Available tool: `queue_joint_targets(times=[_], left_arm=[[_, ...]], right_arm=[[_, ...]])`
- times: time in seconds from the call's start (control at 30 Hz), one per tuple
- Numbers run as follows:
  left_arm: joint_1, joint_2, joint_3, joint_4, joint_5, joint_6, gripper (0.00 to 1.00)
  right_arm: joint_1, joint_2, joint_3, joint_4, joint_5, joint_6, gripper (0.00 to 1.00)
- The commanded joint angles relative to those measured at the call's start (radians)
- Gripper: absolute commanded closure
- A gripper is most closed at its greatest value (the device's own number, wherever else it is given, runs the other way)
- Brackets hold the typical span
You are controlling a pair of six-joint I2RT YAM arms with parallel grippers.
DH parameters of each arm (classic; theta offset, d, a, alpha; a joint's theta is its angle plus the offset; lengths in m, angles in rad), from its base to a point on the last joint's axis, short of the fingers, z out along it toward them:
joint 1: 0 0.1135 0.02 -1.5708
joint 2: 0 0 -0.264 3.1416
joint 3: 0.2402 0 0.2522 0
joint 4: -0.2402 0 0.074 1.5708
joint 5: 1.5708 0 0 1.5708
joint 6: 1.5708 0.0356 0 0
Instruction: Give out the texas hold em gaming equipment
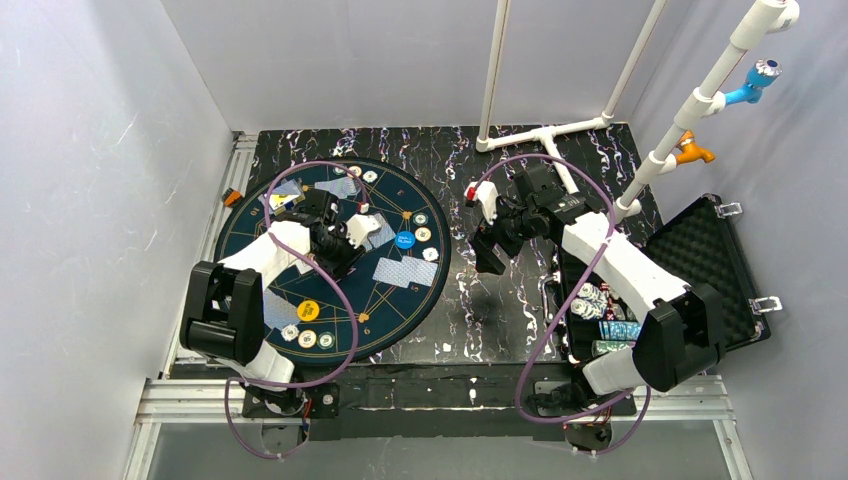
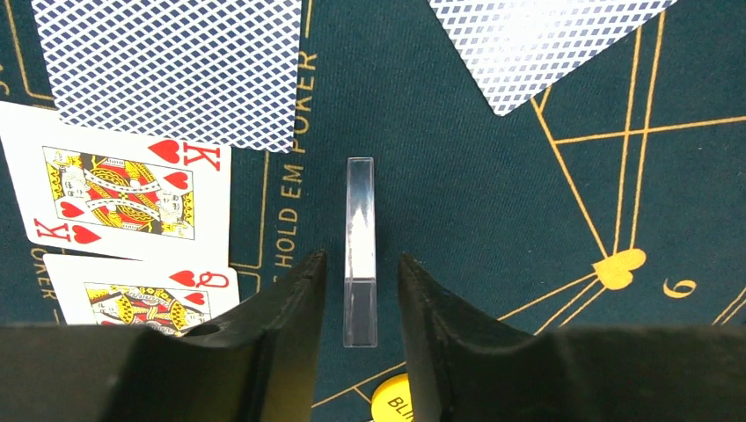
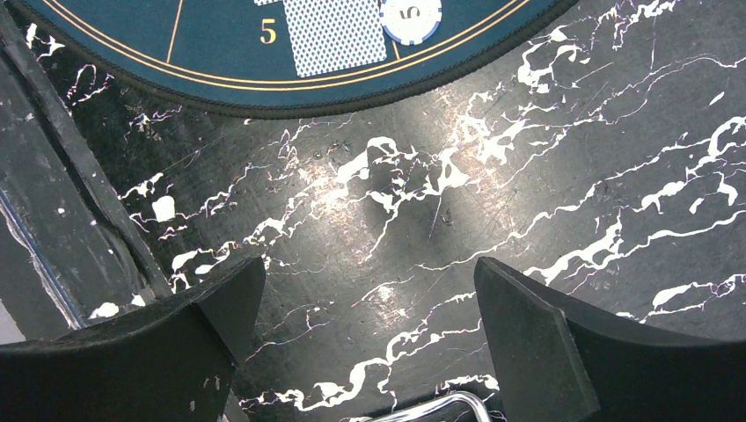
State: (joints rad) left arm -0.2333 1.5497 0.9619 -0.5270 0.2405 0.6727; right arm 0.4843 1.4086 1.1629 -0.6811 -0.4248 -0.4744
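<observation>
Left gripper (image 2: 361, 259), slightly parted, flanks a clear plastic piece (image 2: 361, 202) on the mat (image 2: 493, 202) near the king of hearts (image 2: 119, 189). Right gripper (image 3: 368, 268) hangs spread wide beside the mat.

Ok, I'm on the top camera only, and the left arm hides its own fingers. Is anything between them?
Observer: Yes. A thin clear plastic piece stands on edge on the mat between the fingers of the left gripper, with a gap showing on each side.
Operator: Which cards are face up beside it?
Observer: The king of hearts and, nearer the gripper, the queen of hearts.
Operator: And the right gripper, is it carrying anything?
Observer: No. The right gripper is wide open, with only bare marbled table between its fingers.
</observation>
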Motion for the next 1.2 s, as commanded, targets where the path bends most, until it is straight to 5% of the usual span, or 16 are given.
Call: queue_joint_targets(times=[0.0,0.23,0.37,0.73,0.93,1.17], left_arm=[[-0.005,-0.006,0.004,-0.018,0.003,0.004,0.63],[-0.006,-0.035,0.022,-0.048,0.003,-0.005,0.39],[-0.005,-0.083,0.066,-0.122,0.028,-0.027,0.03],[0.043,-0.233,0.242,-0.401,0.193,-0.129,0.02],[0.350,-0.228,0.320,-0.418,0.425,-0.243,0.02],[0.561,-0.250,0.237,-0.221,0.402,-0.413,0.02]], right_arm=[[-0.004,-0.007,0.017,0.005,-0.017,0.005,0.02],[-0.004,-0.003,0.020,0.009,-0.019,0.005,0.02],[-0.004,-0.006,0.020,0.011,-0.019,0.005,0.02],[-0.049,-0.078,0.014,0.120,0.019,0.042,0.02],[-0.195,-0.074,0.008,0.148,-0.030,0.078,0.02],[-0.385,-0.083,-0.093,0.224,-0.049,0.131,0.02]])
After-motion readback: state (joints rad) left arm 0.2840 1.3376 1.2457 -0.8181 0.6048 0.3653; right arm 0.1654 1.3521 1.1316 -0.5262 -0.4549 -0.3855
